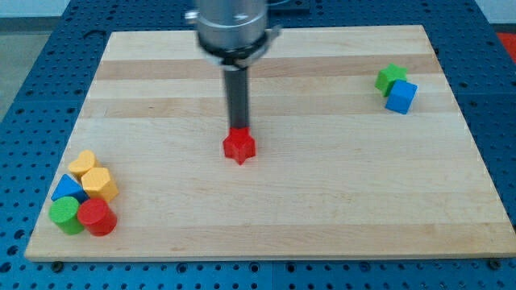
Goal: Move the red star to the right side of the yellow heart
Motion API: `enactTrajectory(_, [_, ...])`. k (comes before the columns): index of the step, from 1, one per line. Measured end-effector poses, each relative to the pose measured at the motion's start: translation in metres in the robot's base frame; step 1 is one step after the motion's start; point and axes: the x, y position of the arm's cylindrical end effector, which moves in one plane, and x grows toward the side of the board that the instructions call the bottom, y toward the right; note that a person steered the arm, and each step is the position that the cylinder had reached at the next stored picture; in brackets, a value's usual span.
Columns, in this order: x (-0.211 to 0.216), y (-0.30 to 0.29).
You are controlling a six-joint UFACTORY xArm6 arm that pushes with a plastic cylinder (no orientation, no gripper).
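The red star lies near the middle of the wooden board. My tip stands right at the star's upper edge, touching or nearly touching it. The yellow heart lies far off at the view's lower left, at the top of a cluster of blocks. The rod rises straight up from the tip to the arm's grey body at the view's top.
The lower-left cluster also holds a yellow hexagon, a blue triangle, a green cylinder and a red cylinder. A green star and a blue cube sit together at the upper right.
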Motion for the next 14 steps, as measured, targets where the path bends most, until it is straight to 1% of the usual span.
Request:
enactTrajectory(1, [-0.004,-0.013])
enactTrajectory(2, [-0.021,0.016])
enactTrajectory(3, [-0.017,0.065])
enactTrajectory(5, [0.012,0.075])
enactTrajectory(6, [0.027,0.053])
enactTrajectory(7, [0.034,0.007])
enactTrajectory(9, [0.034,-0.094])
enactTrajectory(11, [0.034,-0.106])
enactTrajectory(12, [0.039,-0.132])
enactTrajectory(13, [0.043,-0.146])
enactTrajectory(14, [0.043,-0.127])
